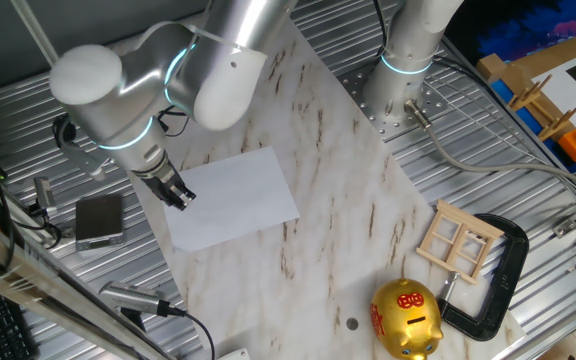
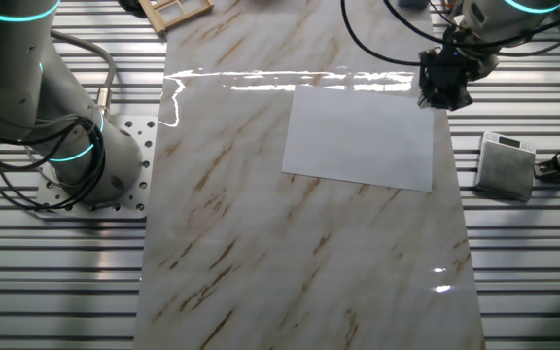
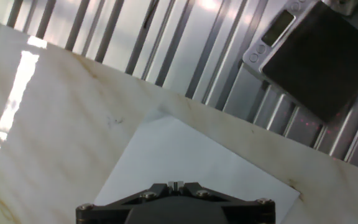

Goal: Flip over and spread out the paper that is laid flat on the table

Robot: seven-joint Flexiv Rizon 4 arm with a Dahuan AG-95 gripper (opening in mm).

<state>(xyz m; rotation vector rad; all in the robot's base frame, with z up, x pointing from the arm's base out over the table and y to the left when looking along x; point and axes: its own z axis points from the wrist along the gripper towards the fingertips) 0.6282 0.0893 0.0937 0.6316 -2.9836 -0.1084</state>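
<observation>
The white paper [image 1: 233, 195] lies flat on the marble table [image 1: 348, 200], near its left edge. My gripper [image 1: 176, 192] stands at the paper's left edge with its two fingers closed together. In the other fixed view the gripper [image 2: 443, 89] is at the far right corner of the paper [image 2: 363, 136]. In the hand view the closed fingertips [image 3: 176, 184] sit over the paper [image 3: 185, 155], whose corner points up the frame. No part of the sheet looks lifted. The tips do not touch it.
A small grey square box [image 1: 100, 220] sits on the ribbed metal beside the table, close to the gripper; it also shows in the hand view [image 3: 309, 56]. A wooden frame [image 1: 458, 240], a black clamp [image 1: 498, 280] and a gold piggy bank [image 1: 405, 318] lie at the table's other end.
</observation>
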